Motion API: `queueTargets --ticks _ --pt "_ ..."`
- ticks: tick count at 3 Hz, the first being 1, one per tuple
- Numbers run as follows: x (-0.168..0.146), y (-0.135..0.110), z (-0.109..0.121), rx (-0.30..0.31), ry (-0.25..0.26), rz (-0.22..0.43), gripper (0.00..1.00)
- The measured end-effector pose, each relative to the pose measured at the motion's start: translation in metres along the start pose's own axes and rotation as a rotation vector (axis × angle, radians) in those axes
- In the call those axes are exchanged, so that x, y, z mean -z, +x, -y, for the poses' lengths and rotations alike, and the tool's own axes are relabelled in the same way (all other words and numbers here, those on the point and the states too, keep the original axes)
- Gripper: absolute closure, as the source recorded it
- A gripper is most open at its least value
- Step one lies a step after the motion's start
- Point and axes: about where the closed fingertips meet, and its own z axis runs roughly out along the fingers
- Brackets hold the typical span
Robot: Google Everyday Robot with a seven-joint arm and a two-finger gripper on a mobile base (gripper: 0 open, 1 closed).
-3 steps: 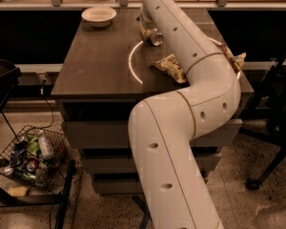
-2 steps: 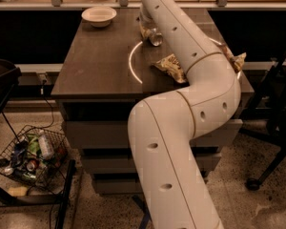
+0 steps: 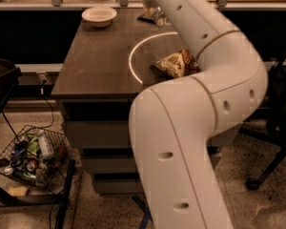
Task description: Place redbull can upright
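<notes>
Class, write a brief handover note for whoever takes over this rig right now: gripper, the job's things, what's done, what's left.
The gripper is at the table's far edge, right of the white bowl, mostly hidden by the arm.
The redbull can is held in the gripper.
A chip bag lies on the table beside the arm.
Done: no upright can is visible.
Left: stand the held can upright.
</notes>
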Motion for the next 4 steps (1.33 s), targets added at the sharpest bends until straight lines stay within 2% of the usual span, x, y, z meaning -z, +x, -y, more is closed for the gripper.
queueTargets --ticks 1,2,3,4 --pt "0.064 -0.038 0.02 -0.043 0.034 0.193 1.0" --pt "0.142 -0.035 0.046 -0.1 -0.032 0.402 1.0" --pt "0.114 0.011 0.017 -0.089 -0.202 0.43 1.0" --pt "0.058 0.05 0.037 -0.223 -0.398 0.532 1.0"
